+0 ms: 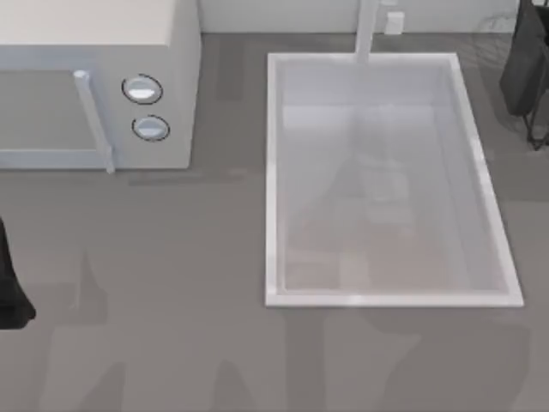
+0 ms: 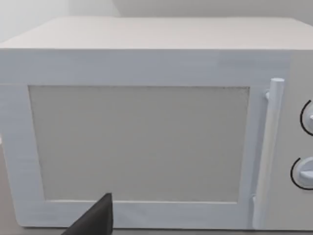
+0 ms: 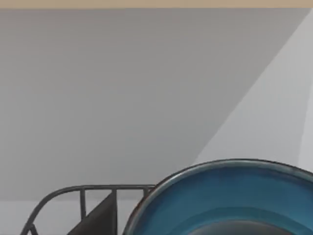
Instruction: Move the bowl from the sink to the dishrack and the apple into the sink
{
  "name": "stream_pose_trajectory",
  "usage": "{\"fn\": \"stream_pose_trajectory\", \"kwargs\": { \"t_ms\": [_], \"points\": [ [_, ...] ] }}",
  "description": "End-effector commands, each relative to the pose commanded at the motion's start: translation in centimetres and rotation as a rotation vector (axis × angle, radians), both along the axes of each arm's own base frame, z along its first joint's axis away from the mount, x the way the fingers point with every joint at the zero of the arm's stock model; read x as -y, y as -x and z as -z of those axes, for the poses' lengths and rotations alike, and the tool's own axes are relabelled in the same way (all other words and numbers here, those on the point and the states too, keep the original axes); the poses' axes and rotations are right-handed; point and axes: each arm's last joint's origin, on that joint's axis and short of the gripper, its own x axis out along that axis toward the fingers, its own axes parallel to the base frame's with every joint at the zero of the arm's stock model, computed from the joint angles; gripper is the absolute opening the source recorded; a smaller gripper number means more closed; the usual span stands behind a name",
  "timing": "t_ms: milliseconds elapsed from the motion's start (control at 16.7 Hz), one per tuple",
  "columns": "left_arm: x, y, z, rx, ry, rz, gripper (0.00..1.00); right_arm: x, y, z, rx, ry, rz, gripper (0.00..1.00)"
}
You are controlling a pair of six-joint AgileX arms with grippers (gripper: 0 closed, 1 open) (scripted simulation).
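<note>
A grey counter fills the top view, seen from above, with a white microwave at the upper left and the sink right of centre. The sink is a long white basin with a raised rim, and its faucet post rises at the far end, cut off by the frame edge. The basin floor shows pale, smeared reflections and nothing that can be made out as an object. The microwave's two round knobs sit beside a vertical door handle; in the left wrist view the same microwave looms close, door shut, its handle upright and the knobs cropped at the edge.

At the top view's upper right corner a dark mass — part of the dishrack — stands by faint grey wires, most of it out of frame. The right wrist view shows the bowl, glossy blue with a darker rim, close under the camera and cut off below, beside a curved grey wire rail of the dishrack against a plain grey wall. Whether the bowl is clamped or resting on the rack cannot be told; one dark finger pokes into view, and the state of the right jaws cannot be told.

The left arm sits parked at the top view's left edge — a dark sliver only. A single dark finger shows in the left wrist view, so the state of those jaws cannot be told either.
</note>
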Motion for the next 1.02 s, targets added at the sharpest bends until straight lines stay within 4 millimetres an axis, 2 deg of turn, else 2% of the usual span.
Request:
{"fn": "stream_pose_trajectory", "kwargs": {
  "t_ms": [240, 420, 540, 780, 1020],
  "points": [
    [0.0, 0.0, 0.0, 0.000, 0.000, 0.000, 1.00, -2.2, 4.0, -2.6, 0.000, -0.002, 0.005, 1.00],
    [0.0, 0.0, 0.0, 0.000, 0.000, 0.000, 1.00, -4.3, 8.7, -4.1, -0.002, -0.003, 0.013, 1.00],
    [0.0, 0.0, 0.0, 0.000, 0.000, 0.000, 1.00, -5.7, 12.3, -4.3, -0.003, -0.004, 0.018, 1.00],
    [0.0, 0.0, 0.0, 0.000, 0.000, 0.000, 1.00, -7.9, 19.0, -2.5, -0.004, -0.010, 0.019, 1.00],
    [0.0, 0.0, 0.0, 0.000, 0.000, 0.000, 1.00, -9.3, 23.8, 1.3, -0.001, -0.011, 0.008, 1.00]
  ]
}}
